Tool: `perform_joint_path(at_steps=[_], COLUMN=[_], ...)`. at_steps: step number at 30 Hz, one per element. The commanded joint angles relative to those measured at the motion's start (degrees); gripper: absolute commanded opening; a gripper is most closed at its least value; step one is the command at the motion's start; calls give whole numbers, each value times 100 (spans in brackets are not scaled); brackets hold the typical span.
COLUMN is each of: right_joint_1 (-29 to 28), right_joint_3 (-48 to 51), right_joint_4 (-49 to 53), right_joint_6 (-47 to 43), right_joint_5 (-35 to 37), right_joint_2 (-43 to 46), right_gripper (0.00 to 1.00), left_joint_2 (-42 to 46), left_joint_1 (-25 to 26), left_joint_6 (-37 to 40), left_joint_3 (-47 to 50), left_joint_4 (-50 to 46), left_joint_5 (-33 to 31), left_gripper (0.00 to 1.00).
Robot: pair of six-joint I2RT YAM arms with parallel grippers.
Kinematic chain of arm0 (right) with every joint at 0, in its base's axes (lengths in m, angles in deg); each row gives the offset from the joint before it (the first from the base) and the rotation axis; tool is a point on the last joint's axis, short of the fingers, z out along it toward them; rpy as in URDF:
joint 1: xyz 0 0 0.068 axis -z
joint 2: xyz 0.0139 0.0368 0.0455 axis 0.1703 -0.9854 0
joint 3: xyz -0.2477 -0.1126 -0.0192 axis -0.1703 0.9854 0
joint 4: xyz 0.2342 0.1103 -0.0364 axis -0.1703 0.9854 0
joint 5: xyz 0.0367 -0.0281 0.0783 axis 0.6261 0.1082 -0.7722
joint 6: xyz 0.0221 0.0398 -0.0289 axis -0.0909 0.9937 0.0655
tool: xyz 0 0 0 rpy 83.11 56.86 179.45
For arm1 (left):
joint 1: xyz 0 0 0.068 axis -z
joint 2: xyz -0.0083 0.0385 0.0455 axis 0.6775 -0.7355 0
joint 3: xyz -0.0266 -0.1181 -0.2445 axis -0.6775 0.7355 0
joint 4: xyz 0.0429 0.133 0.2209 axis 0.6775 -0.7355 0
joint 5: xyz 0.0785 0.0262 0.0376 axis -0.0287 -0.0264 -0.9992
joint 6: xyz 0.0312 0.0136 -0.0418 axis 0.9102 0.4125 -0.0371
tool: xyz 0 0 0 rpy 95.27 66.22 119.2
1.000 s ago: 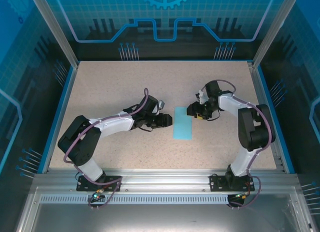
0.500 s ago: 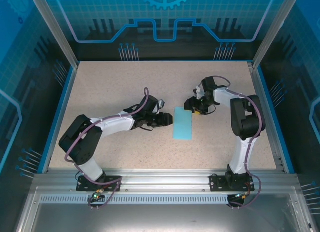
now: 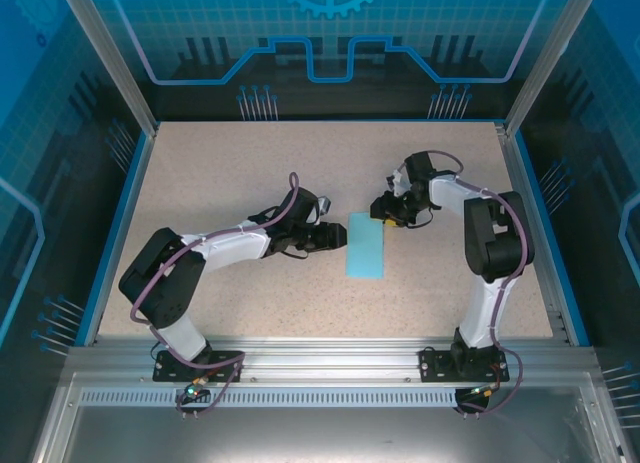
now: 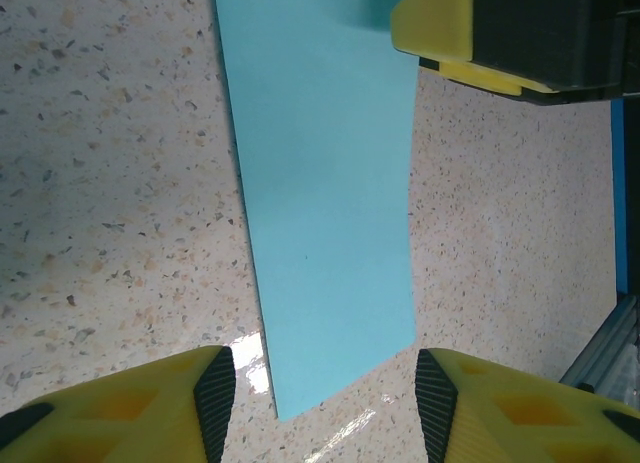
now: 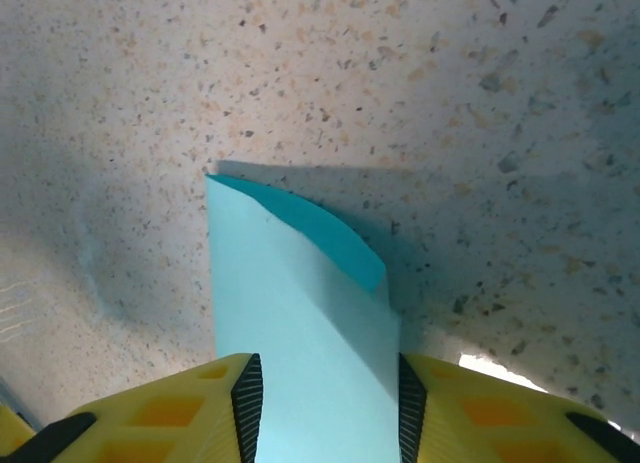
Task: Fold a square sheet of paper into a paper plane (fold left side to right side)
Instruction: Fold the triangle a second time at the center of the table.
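Note:
The square sheet of paper (image 3: 366, 247) lies mid-table as a narrow light-blue rectangle, folded in half. My left gripper (image 3: 338, 239) hovers open just left of it. In the left wrist view one corner of the paper (image 4: 320, 183) points between its spread fingers (image 4: 325, 383). My right gripper (image 3: 383, 211) is low over the paper's far right end. In the right wrist view the paper (image 5: 300, 333) spans the gap between that gripper's pads (image 5: 322, 383), which stand at its two long edges. The top layer (image 5: 335, 233) curls up slightly at the far end.
A blue rim (image 3: 115, 233) borders the speckled table, with metal frame posts (image 3: 105, 58) at the back corners. A yellow finger of the right gripper (image 4: 440, 33) hangs over the paper's end in the left wrist view.
The right arm drew its elbow in and its gripper shifted slightly toward the back, staying at the paper's far end. The left arm and the paper have not moved.

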Motion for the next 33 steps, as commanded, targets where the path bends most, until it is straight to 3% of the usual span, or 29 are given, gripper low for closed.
perform_joint_path(at_steps=[1, 9, 19, 33], right_joint_1=[65, 16, -102, -130], right_joint_3=[207, 648, 1085, 1034], right_joint_4=[-20, -215, -280, -159], right_joint_6=[21, 33, 234, 671], right_joint_5=[-314, -503, -746, -1209], right_joint_2=[275, 285, 839, 1054], right_gripper=[41, 43, 43, 43], left_joint_2=[-30, 573, 945, 12], left_joint_1=[51, 419, 1447, 2272], left_joint_6=[44, 984, 2100, 2874], left_joint_3=[-129, 242, 383, -475], left_joint_4=[-28, 420, 239, -285], left_joint_5=[-67, -304, -1492, -2224], left_gripper=[55, 56, 60, 69])
